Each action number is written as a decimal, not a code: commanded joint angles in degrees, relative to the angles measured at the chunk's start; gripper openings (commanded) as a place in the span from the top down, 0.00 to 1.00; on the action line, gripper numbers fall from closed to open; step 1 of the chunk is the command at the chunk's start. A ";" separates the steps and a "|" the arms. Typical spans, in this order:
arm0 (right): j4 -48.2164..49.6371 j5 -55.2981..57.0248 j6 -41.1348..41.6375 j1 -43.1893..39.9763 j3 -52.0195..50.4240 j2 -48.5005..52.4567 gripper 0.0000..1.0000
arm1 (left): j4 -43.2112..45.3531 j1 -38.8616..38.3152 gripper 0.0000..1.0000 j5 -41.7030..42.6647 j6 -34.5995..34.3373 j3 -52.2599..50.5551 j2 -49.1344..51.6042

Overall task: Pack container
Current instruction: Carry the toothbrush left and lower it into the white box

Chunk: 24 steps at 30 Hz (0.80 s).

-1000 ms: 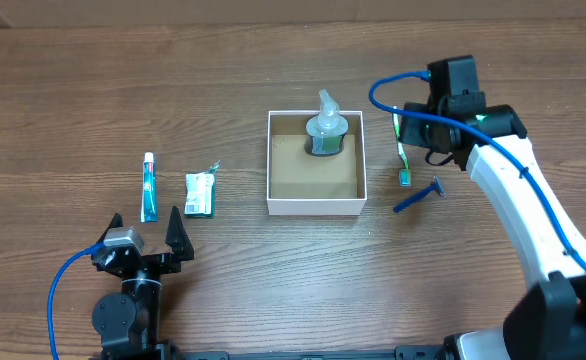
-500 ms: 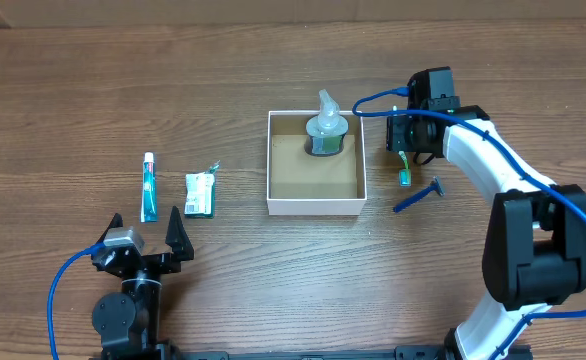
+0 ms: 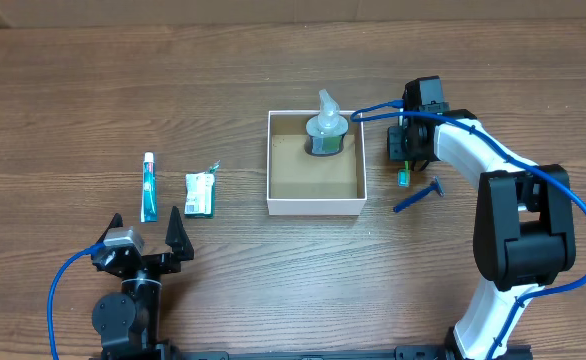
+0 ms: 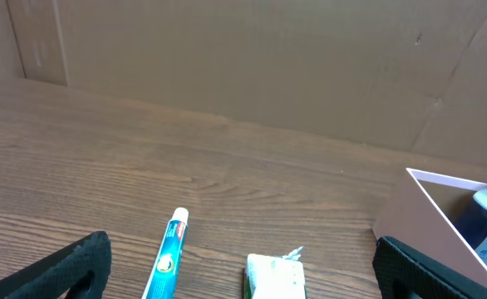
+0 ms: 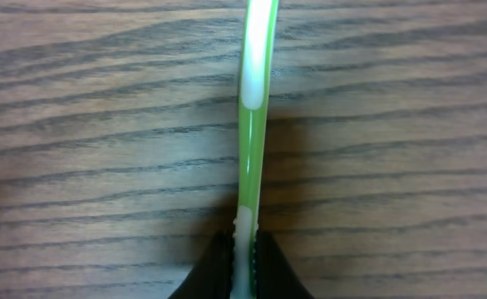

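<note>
We see right gripper [image 5: 243, 253] pinching green toothbrush [image 5: 253, 124] lying on table [image 3: 273, 280] just right of container [image 3: 316, 207]. Left gripper [image 3: 146, 226] spread wide, near toothpaste tube [image 3: 149, 187]; bottle [image 3: 325, 130] stands in container.

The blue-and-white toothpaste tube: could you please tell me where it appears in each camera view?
Overhead: the blue-and-white toothpaste tube lies left of centre.
Left wrist: the tube at the bottom edge, left of centre.
Right wrist: not in it; a green plastic toothbrush instead.
Shared landmark: the small green-and-white packet just right of it.
</note>
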 commanded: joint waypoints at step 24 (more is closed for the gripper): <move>-27.10 -18.16 6.95 5.09 18.62 -27.54 0.96 | -0.04 0.28 0.00 0.83 -0.92 -0.17 -0.59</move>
